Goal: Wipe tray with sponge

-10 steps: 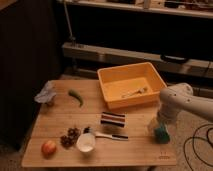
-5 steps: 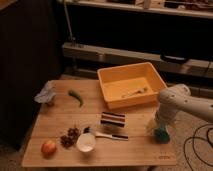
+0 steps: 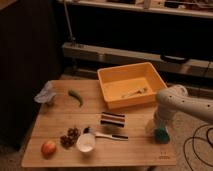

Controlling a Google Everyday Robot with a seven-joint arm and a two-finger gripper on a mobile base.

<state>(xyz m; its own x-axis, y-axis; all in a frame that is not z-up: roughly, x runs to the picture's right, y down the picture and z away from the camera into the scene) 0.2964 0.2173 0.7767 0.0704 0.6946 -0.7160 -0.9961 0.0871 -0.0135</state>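
The yellow-orange tray stands at the back right of the wooden table, with a small pale utensil lying inside it. The dark green sponge lies near the table's right front edge. My gripper hangs from the white arm and is down at the sponge, right over its left side, in front of and to the right of the tray.
On the wooden table lie a black, white and pink striped block, a white cup, a utensil, grapes, an apple, a green chili and a grey crumpled object. A black cable lies on the floor at right.
The arm has shifted slightly left and lower over the sponge. Nothing else on the table has moved.
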